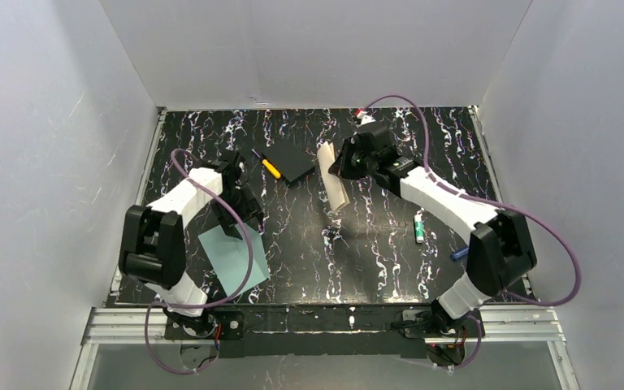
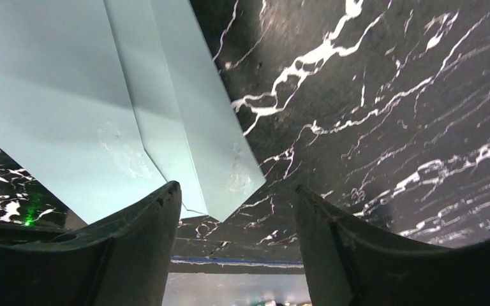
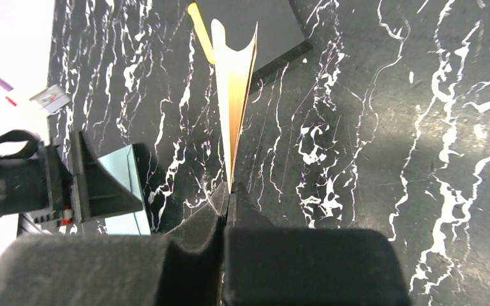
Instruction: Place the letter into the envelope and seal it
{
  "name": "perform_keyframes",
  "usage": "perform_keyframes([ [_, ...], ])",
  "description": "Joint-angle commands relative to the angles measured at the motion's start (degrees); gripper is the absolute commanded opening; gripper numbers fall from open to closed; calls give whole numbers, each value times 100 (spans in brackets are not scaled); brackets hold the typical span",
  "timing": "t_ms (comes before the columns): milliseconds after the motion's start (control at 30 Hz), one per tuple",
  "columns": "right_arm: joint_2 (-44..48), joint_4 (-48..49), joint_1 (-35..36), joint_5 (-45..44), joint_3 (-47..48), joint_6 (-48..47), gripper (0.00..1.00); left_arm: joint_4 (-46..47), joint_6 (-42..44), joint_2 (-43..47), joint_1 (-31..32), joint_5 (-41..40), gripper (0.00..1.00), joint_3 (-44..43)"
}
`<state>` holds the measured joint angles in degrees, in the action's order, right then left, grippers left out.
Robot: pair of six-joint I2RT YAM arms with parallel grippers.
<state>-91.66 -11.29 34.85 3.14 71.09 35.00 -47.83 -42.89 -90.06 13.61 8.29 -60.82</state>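
Already done: letter [image 3: 233,95] off the table [image 1: 374,244], pinched by one edge in the closed right pincer [image 3: 228,197], hanging edge-on over far centre, near the pad [image 1: 296,162].
Envelope [image 1: 231,258]: flat on table, near left, well apart from letter.
Left pincer [image 2: 236,210]: open, empty, just over envelope's pointed end.
Left to do: probably most of it, namely carrying across, inserting, closing, sealing.

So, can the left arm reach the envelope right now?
Probably yes: the left gripper hangs open just over the envelope, nothing between them; the right gripper holds the letter well away.
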Motion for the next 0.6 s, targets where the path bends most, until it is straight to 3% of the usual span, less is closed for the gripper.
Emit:
perform_keyframes([
  [0,690,320,-5,-457,-242,-204,1,-742,-72,-544,249,-835,61,-744],
  [100,926,382,-5,-615,-447,-225,1,-1155,-164,-907,366,-1064,52,-1082],
  [367,1508,523,-5,-966,-886,-329,1,-1466,-162,-1330,470,-1063,46,-1231],
  [467,1616,522,-5,-1044,-936,-358,1,-1516,-162,-1475,497,-1072,33,-1362],
  [567,1676,509,-5,-1055,-946,-375,1,-1509,-145,-1539,543,-854,12,-1589],
])
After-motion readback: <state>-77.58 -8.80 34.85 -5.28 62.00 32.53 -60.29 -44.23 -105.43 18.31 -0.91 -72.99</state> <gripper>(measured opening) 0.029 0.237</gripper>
